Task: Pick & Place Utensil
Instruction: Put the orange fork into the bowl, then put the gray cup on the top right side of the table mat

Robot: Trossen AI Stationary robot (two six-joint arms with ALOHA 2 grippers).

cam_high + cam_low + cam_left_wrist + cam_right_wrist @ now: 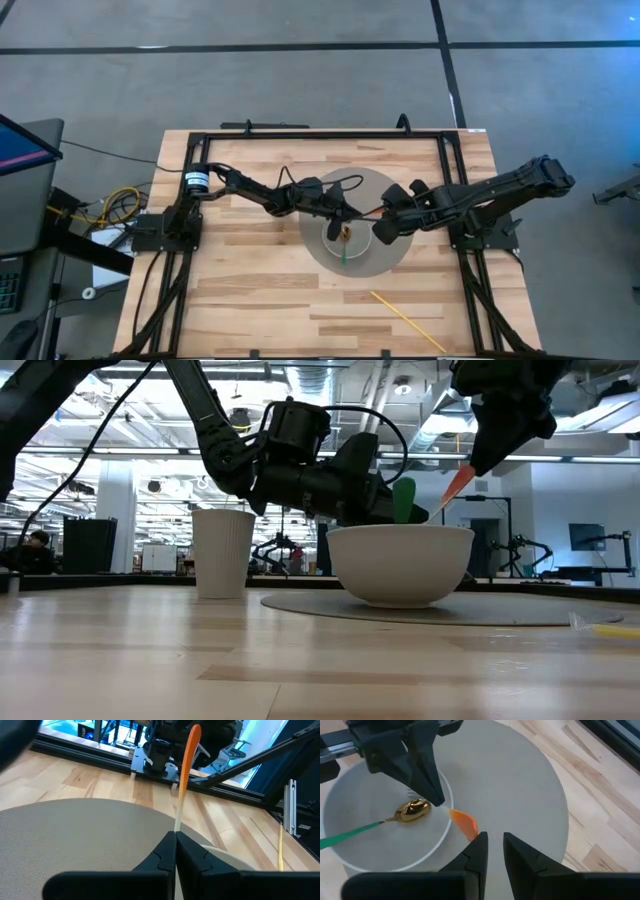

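A white bowl stands on a round grey mat. A spoon with a gold bowl and a green handle lies inside it, handle leaning on the rim. My left gripper is over the bowl's rim, shut on a thin utensil with a pale shaft and an orange end. My right gripper is open just right of the bowl, over the mat. The orange end lies at the outer side of one fingertip, not between the fingers. I cannot tell whether it touches. My left gripper pinches the utensil's pale shaft between its two fingertips, slanting down from the table's left. The utensil is tilted, its orange end rising toward my right gripper. Its other end, with pale tines, shows past the fingers.
A white paper cup stands on the table beside the mat. A thin yellow stick lies on the wood toward the near right corner. Black frame rails run along the table's far and side edges.
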